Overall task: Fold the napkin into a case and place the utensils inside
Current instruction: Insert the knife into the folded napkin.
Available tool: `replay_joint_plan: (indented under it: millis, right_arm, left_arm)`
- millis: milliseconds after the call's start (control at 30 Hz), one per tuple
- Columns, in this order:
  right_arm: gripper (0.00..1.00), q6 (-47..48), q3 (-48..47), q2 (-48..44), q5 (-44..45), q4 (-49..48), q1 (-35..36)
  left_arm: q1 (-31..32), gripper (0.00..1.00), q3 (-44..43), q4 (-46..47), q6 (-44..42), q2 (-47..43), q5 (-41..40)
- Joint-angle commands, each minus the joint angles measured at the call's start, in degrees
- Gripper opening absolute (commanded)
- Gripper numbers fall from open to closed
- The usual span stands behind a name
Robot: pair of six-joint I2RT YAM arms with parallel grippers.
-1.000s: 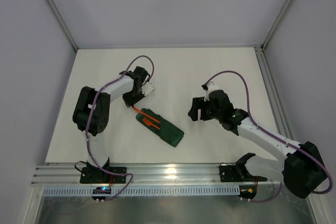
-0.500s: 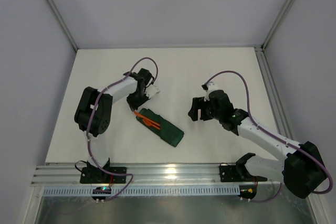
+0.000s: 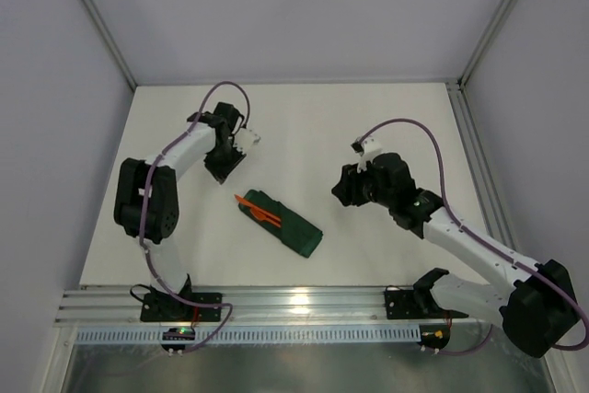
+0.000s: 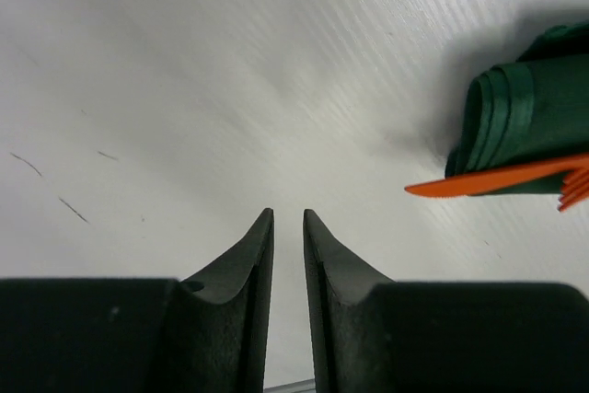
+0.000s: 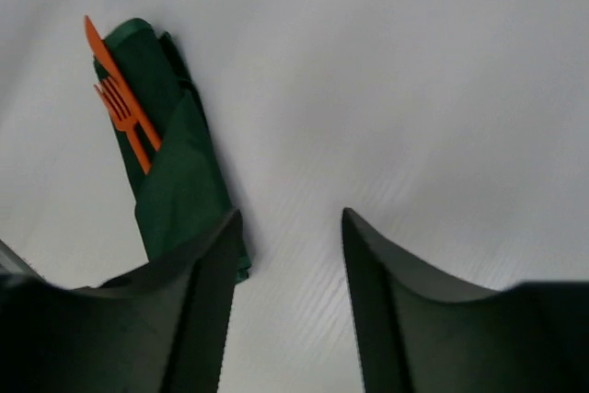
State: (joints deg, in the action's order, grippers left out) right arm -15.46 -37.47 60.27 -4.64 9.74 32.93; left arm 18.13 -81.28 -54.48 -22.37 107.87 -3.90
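Observation:
The dark green case [image 3: 287,225] lies diagonally on the white table, its open end at the upper left. Two orange utensils [image 3: 258,207] stick out of that end: in the right wrist view a fork [image 5: 126,115] and a knife [image 5: 99,51] rest in the case [image 5: 177,177]. My left gripper [image 3: 219,170] hovers up and left of the case, apart from it. Its jaws are shut to a thin slit [image 4: 288,213] with nothing between; the case [image 4: 526,112] and a utensil tip [image 4: 488,182] show at the right. My right gripper [image 3: 343,192] stands open [image 5: 287,218] and empty to the case's right.
Metal frame posts [image 3: 101,34] rise along both sides of the table [image 3: 368,117]. An aluminium rail [image 3: 294,306] runs along the near edge by the arm bases. Purple cables loop over both arms.
My left gripper has pulled back from the utensils' end of the case, moving up and left. The right arm shifted slightly. Case and fork have stayed put; the knife has shifted slightly toward the fork.

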Motion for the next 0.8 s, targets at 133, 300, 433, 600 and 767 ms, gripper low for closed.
replay_joint_plan:
  millis: [133,300,433,600,767]
  right_arm:
    - [0.23,9.0,-15.7,18.4,-7.9,-10.2,9.7]
    - [0.25,14.3,-28.0,33.5,-6.3,-7.5,16.6]
    - [0.25,15.0,-33.0,41.3,-6.7,-6.1,18.3]
    - [0.28,17.0,-35.2,45.9,-7.0,-5.4,20.3]
    - [0.29,16.2,-36.3,49.9,-6.1,-5.6,20.7]
  left_arm:
    - [-6.4,0.24,8.5,0.1,4.8,-9.9,26.4]
    - [-6.7,0.24,13.1,3.9,8.1,-11.2,29.1]
    - [-7.8,0.26,18.2,9.2,11.1,-14.4,29.7]
    - [-7.8,0.35,20.8,14.2,12.6,-13.7,31.5]
    - [-7.8,0.39,21.8,15.7,13.5,-10.5,33.3]
